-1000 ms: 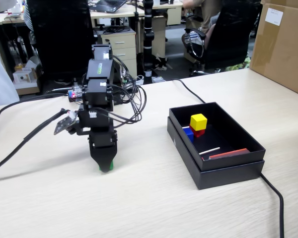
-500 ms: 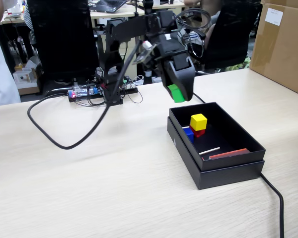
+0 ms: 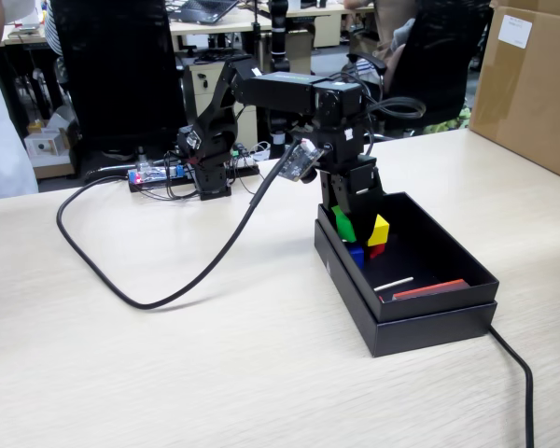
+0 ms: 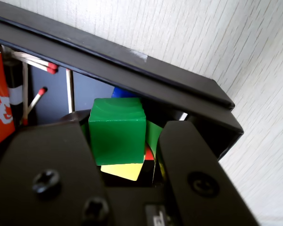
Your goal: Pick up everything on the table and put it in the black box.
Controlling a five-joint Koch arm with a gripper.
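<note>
My gripper point(image 3: 353, 213) reaches down into the far left corner of the black box point(image 3: 429, 322). A green cube point(image 4: 118, 136) sits between the jaws. It lies against the left finger point(image 4: 61, 155), and a narrow gap shows beside the right finger point(image 4: 188, 160), so the jaws stand open around it. In the fixed view the green cube point(image 3: 343, 225) rests above a blue cube point(image 3: 356, 253). A yellow cube point(image 3: 379, 230) sits on a red one point(image 3: 375, 249) beside them. An orange matchbox point(image 4: 0, 101) and several loose matches point(image 4: 35, 63) lie in the box.
The arm's base point(image 3: 210, 159) stands at the back of the wooden table point(image 3: 168, 364). A black cable point(image 3: 149, 301) loops across the table on the left. Another cable point(image 3: 518, 373) runs off the box's near right corner. A cardboard box point(image 3: 532, 84) stands at the far right.
</note>
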